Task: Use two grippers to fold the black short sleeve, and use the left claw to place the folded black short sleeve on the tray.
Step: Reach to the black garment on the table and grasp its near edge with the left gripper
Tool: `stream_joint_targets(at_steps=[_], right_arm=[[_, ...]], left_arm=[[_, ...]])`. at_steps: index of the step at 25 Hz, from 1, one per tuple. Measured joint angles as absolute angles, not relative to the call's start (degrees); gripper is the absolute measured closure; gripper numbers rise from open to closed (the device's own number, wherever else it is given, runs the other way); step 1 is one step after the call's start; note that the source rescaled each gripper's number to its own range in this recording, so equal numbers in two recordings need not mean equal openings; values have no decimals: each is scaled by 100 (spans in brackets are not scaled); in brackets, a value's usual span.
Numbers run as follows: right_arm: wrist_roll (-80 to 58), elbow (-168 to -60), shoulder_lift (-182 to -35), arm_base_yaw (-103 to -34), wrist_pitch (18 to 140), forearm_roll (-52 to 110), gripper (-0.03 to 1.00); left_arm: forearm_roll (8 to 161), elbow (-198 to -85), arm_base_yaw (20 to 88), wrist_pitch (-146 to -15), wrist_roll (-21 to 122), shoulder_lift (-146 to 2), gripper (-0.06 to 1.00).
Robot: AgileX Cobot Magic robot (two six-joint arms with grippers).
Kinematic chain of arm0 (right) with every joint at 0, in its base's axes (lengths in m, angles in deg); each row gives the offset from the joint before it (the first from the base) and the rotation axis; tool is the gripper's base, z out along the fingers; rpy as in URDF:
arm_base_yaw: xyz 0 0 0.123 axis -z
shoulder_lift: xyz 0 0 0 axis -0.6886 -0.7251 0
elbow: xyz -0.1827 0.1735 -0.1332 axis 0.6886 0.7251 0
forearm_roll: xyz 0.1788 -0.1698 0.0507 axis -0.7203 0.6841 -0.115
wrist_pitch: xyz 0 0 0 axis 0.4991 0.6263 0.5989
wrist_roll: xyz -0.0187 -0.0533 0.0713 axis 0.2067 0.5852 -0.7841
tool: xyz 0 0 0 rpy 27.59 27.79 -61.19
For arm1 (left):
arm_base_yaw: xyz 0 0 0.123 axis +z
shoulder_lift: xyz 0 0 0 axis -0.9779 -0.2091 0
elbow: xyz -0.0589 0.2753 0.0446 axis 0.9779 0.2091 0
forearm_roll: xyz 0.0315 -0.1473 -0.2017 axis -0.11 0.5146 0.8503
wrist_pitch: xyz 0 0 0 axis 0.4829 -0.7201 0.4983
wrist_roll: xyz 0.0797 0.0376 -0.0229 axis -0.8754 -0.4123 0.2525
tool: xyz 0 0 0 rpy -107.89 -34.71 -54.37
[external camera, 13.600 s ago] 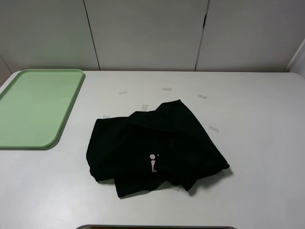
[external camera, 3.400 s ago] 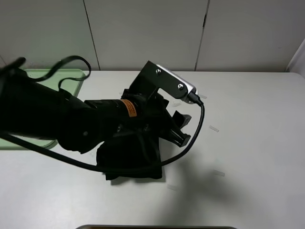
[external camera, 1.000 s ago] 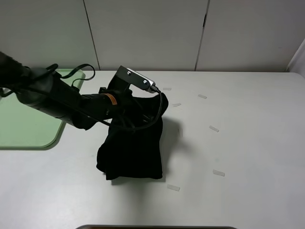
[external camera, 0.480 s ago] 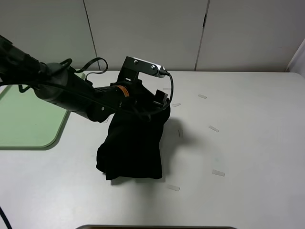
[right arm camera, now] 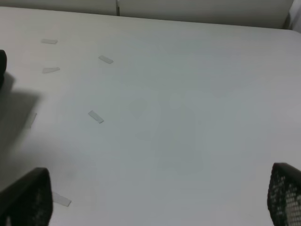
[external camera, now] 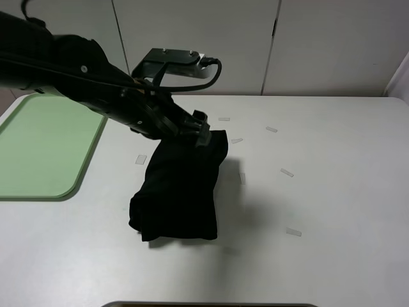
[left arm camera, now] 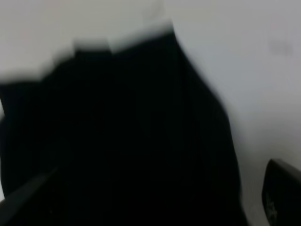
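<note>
The black short sleeve (external camera: 182, 192) lies folded into a narrow bundle on the white table, near its middle. My left gripper (external camera: 200, 130) hangs over the shirt's far end, its arm reaching in from the left. In the blurred left wrist view black cloth (left arm camera: 122, 132) fills the frame just below the gripper (left arm camera: 153, 193), whose fingertips (left arm camera: 282, 188) stand wide apart; it looks open and empty. My right gripper (right arm camera: 153, 195) is open over bare table and is out of the exterior high view. The green tray (external camera: 38, 147) sits at the far left.
Several small tape strips lie on the table around and to the right of the shirt, such as one (external camera: 286, 173) and another (external camera: 293, 231). White cabinet panels (external camera: 198, 45) stand behind the table.
My left arm has lifted and swung up and back toward the left over the last second. The folded shirt has kept its place and shape.
</note>
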State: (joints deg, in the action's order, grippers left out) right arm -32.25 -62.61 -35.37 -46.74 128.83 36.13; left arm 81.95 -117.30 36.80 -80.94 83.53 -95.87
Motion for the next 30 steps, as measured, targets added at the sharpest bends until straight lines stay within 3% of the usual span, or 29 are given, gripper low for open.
stream_joint_targets(at_steps=[4,10,19,30], right_arm=[[-3225,-6261,-3537,-4674,12883,3613,-2],[-3225,-6261,-3537,-4674,12883,3613,-2],[-3225,-6261,-3537,-4674,12883,3613,-2],[-3225,-6261,-3537,-4674,12883,3613,-2]], left_arm=[[8340,-11730,3680,-6264,8353,-9232,11],[8080,-11503,3680,-5403,8353,-9213,11],[5455,-11490,3680,-4921,7548,-8525,11],[6017,-11490,3536,-4738,5742,-8497,11]])
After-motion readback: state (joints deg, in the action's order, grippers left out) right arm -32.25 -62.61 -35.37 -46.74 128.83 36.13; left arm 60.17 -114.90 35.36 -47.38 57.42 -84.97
